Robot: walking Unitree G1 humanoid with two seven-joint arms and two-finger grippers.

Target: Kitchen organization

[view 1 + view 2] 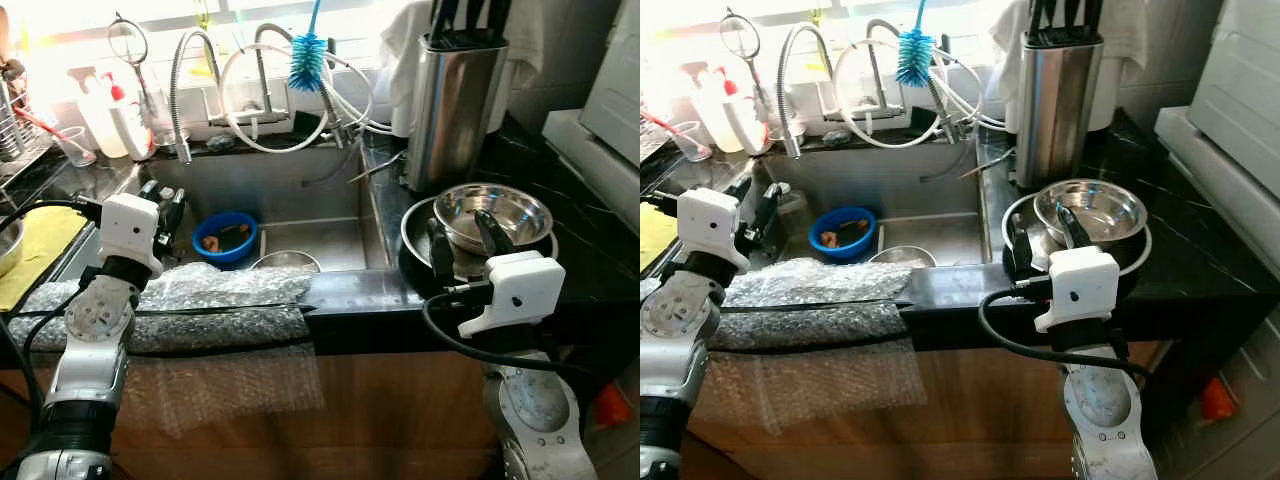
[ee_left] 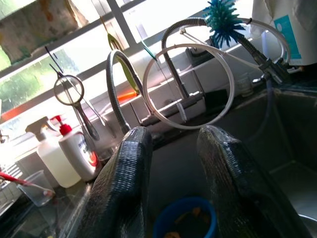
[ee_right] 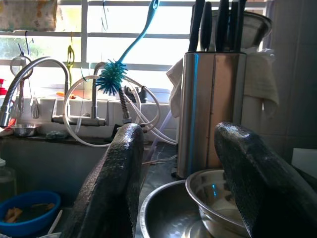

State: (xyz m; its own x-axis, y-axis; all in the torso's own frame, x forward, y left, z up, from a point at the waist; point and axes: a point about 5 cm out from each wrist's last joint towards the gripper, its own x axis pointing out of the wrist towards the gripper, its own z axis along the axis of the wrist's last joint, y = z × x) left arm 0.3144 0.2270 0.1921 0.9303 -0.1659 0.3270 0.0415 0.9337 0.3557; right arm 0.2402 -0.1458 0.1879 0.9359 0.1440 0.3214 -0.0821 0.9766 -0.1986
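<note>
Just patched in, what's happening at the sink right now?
The robot stands at the kitchen sink with both arms raised and nothing held. The right gripper is open at the counter's edge, its fingers reaching over the stacked steel bowls beside the knife block. The left gripper is open over the sink's left side, near the blue bowl in the basin. Bubble wrap is draped over the front edge.

Open sink basin (image 1: 300,190) ahead; hoses (image 1: 270,100) and knife block (image 1: 455,110) crowding the back, stacked bowls (image 1: 490,215) at right.
</note>
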